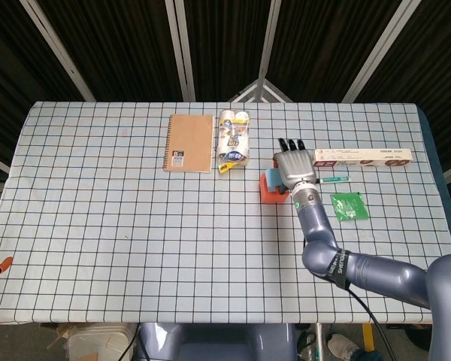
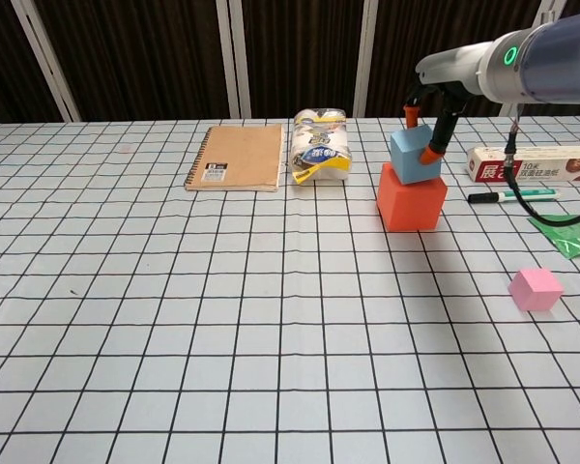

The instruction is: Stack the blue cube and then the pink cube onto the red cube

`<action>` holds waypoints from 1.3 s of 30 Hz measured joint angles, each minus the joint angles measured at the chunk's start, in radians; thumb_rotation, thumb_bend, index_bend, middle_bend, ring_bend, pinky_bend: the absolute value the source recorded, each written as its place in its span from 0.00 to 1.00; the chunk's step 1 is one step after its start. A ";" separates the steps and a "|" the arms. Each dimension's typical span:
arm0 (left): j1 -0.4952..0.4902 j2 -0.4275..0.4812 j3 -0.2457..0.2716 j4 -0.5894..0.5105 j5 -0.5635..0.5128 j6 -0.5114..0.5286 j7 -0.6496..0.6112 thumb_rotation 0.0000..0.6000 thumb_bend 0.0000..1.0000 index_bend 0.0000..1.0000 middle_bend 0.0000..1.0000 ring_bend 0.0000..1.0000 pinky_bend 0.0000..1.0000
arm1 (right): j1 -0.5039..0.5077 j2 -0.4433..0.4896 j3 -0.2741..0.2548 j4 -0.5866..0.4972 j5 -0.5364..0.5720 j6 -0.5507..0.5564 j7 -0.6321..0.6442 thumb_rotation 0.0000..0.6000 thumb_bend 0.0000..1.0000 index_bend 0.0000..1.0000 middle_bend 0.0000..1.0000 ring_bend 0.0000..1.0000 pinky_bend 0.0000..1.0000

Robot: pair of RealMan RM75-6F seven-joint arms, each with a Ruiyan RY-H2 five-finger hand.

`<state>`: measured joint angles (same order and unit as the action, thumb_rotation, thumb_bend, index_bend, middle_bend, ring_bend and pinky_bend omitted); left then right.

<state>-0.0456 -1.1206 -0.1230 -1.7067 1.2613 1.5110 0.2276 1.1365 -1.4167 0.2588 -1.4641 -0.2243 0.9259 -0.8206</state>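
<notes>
The red cube (image 2: 411,197) (image 1: 270,193) stands on the table right of centre. The blue cube (image 2: 413,155) (image 1: 273,178) sits tilted on its top, pinched between the fingers (image 2: 435,145) of my right hand (image 1: 295,167) (image 2: 427,126), which reaches down from above. The pink cube (image 2: 536,288) lies alone on the cloth nearer the front right; my right arm hides it in the head view. My left hand shows only at the left edge of the head view.
A brown notebook (image 2: 235,157) and a pack of rolls (image 2: 320,146) lie left of the cubes. A long box (image 2: 532,163), a pen (image 2: 514,194) and a green packet (image 2: 572,232) lie to the right. The checked table (image 2: 222,338) runs wide in front.
</notes>
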 measured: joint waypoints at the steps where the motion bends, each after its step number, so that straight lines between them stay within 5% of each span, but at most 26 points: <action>1: -0.001 0.000 0.000 0.000 0.000 -0.001 0.001 1.00 0.13 0.08 0.00 0.00 0.00 | 0.000 0.000 -0.001 0.000 0.000 -0.001 0.002 1.00 0.29 0.46 0.00 0.00 0.00; 22: -0.002 0.001 0.001 -0.001 -0.003 -0.002 0.000 1.00 0.13 0.08 0.00 0.00 0.00 | 0.021 -0.014 -0.018 0.019 0.010 0.002 0.016 1.00 0.29 0.46 0.00 0.00 0.00; 39: -0.002 0.001 0.002 -0.002 -0.002 -0.002 0.000 1.00 0.13 0.08 0.00 0.00 0.00 | 0.030 0.003 -0.033 -0.001 0.023 0.011 0.002 1.00 0.29 0.33 0.00 0.00 0.00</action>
<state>-0.0480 -1.1195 -0.1209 -1.7083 1.2594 1.5091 0.2277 1.1665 -1.4135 0.2259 -1.4651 -0.2013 0.9364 -0.8181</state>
